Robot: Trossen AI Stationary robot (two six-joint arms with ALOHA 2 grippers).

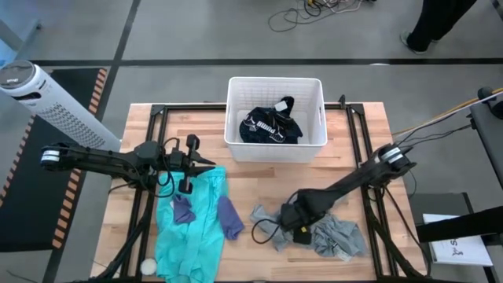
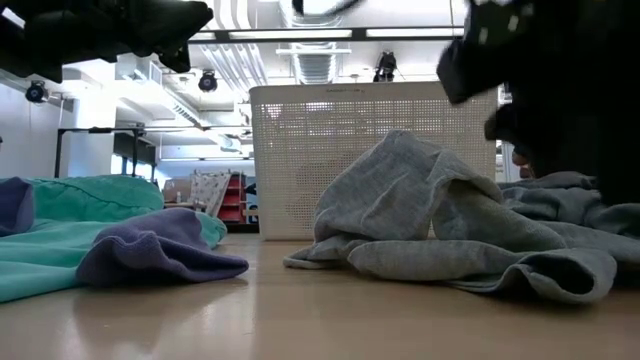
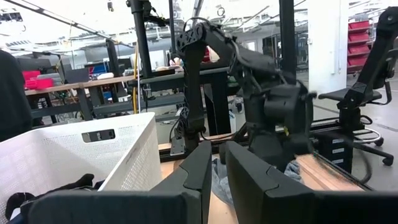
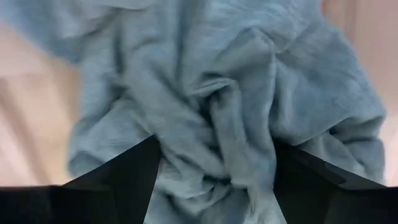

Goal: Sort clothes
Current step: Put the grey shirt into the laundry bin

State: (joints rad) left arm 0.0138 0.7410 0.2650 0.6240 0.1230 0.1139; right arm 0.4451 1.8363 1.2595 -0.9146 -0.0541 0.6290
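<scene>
Wood table point(image 1: 369, 141) | right gripper point(image 4: 214, 165) straddling rumpled grey garment point(image 4: 217, 93)

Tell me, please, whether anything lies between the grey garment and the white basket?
Nothing visible does. The right tool is down on the grey garment, fingers spread around a fold. Bare table lies between it and the white basket.

Lighting, as I read it: even, bright overhead light on the table point(image 1: 259, 177), shadows soft. Low view: ceiling strips point(image 2: 330, 33) glare white; arms go to black silhouette. Right wrist view: grey garment point(image 4: 211, 106) blurred. Left wrist view: right arm point(image 3: 273, 106) motion-smeared.
</scene>
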